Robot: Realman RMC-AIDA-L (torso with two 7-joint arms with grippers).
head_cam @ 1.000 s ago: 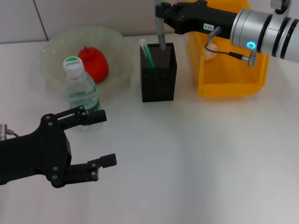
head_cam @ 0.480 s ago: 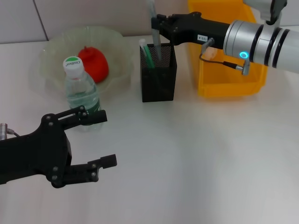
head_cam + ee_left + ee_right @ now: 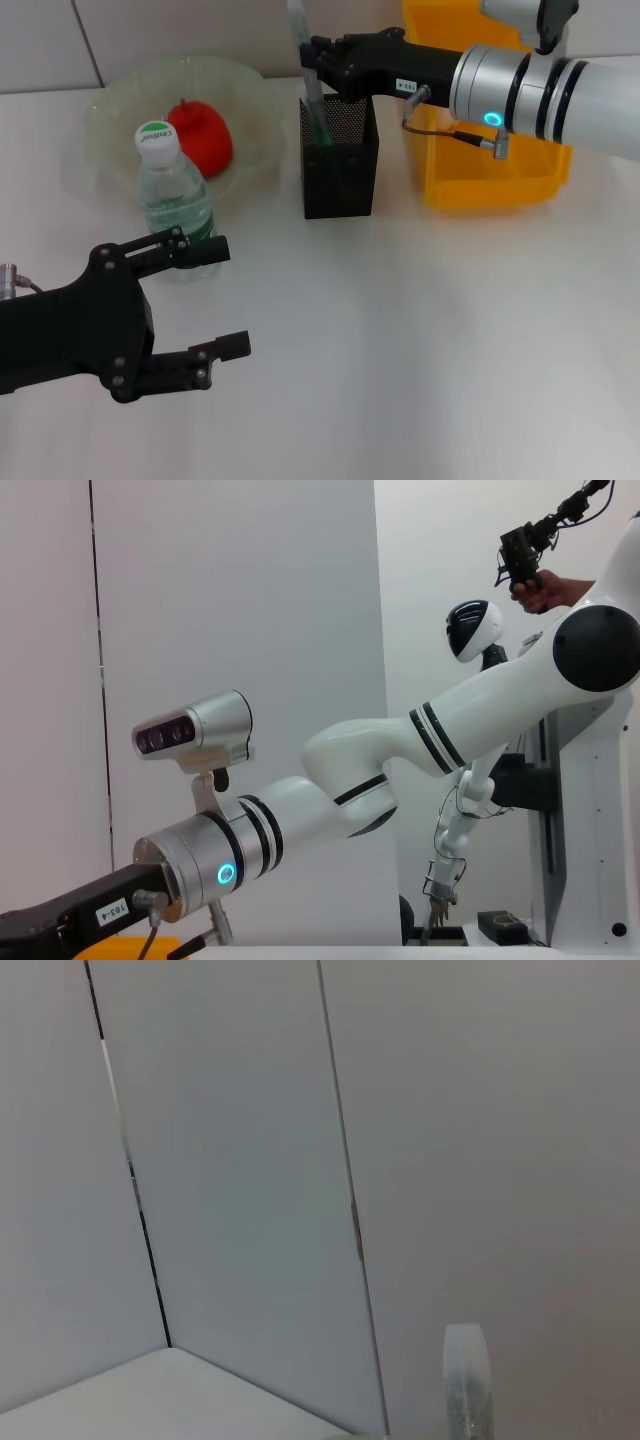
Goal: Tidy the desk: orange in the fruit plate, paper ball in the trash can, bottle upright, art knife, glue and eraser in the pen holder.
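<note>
At upper centre of the head view, the right gripper (image 3: 312,62) is clenched on a slim grey art knife (image 3: 300,45) held upright over the black mesh pen holder (image 3: 340,160), its tip just below the rim; insertion is judged incomplete. One green-and-white item already stands inside the holder. One orange (image 3: 200,136) lies in the fruit plate (image 3: 110,120); one bottle (image 3: 172,195) stands upright beside it. One yellow trash can (image 3: 490,170) sits at upper right. At lower left, the left gripper (image 3: 205,310) hangs released, idle.
</note>
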